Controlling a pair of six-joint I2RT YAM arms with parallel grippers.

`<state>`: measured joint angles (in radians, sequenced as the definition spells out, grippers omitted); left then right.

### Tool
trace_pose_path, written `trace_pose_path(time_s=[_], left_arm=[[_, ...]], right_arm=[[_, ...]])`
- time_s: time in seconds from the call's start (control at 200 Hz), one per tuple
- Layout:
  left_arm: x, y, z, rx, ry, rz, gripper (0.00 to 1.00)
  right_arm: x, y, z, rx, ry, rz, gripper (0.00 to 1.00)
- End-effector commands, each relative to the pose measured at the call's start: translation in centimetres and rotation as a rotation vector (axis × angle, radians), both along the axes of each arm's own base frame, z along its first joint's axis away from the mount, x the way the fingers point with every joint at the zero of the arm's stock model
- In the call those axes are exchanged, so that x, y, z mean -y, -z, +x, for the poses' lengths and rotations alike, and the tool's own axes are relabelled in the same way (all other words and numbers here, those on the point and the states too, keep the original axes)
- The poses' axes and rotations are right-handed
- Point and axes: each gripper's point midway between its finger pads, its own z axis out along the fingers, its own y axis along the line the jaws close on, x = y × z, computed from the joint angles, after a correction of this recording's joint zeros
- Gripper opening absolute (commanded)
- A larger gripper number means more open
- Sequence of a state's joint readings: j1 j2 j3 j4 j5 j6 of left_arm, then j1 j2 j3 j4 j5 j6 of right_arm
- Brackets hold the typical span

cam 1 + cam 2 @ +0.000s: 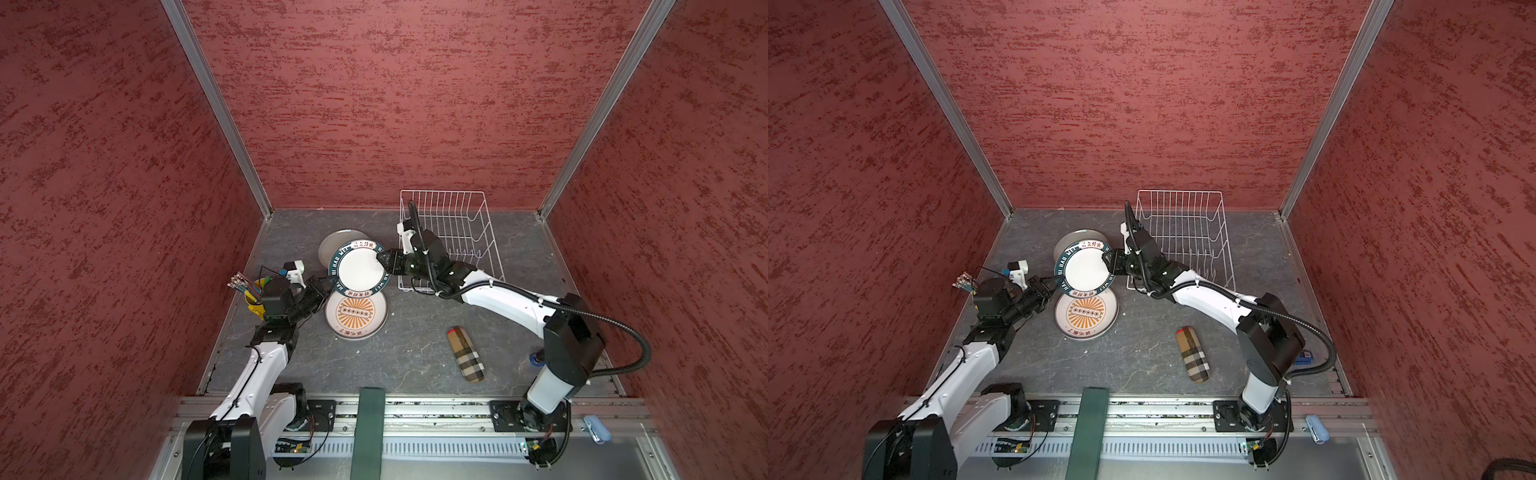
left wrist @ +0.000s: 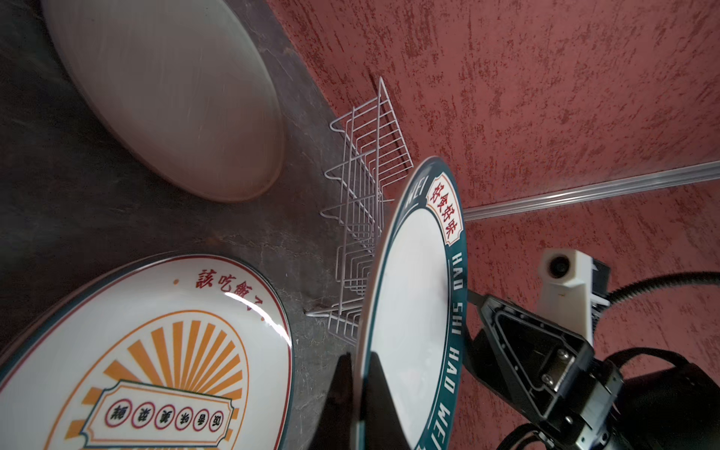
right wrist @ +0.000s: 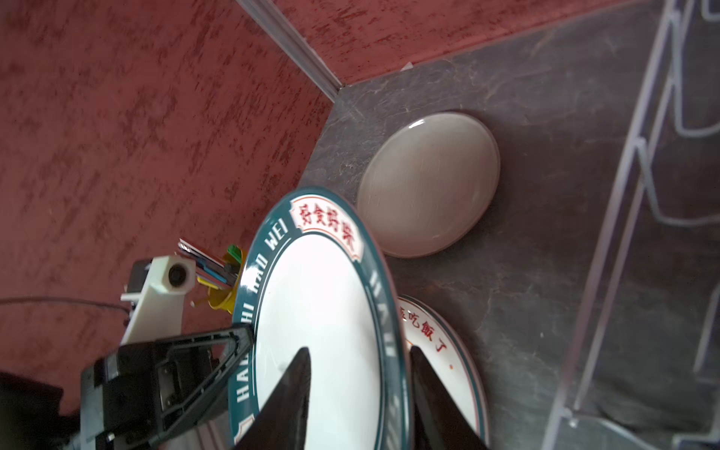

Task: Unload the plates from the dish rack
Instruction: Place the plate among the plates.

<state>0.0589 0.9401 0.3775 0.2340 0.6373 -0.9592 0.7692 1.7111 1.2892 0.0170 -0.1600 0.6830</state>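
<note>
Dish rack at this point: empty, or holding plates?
Empty, as far as shown: in both top views the dish rack shows only bare wires and prongs, though the right arm covers its near corner.

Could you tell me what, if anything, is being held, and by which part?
The left gripper grips the green-rimmed plate by its rim; the right gripper, jaws open, straddles the opposite rim.
</note>
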Motion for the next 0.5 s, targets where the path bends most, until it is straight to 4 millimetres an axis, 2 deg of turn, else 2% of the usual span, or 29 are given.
trace_pose_path(time_s=[0.0, 0.251, 0.496], left_arm=[[-0.6, 0.6, -0.3, -0.014, -0.025, 0.034, 0.00], [-1.3, 0.9, -1.3, -0.025, -0.050, 0.105, 0.00], [-2.1, 2.9, -3.4, -0.087, -0.061, 0.210, 0.00]], right_arm=[[-0.9, -3.1, -0.7, 0.044, -0.077, 0.119, 0.45], [1.0, -3.9, 0.2, 0.071, -0.014, 0.093, 0.66], [2.9, -3.9, 0.8, 0.107, 0.057, 0.011, 0.70]])
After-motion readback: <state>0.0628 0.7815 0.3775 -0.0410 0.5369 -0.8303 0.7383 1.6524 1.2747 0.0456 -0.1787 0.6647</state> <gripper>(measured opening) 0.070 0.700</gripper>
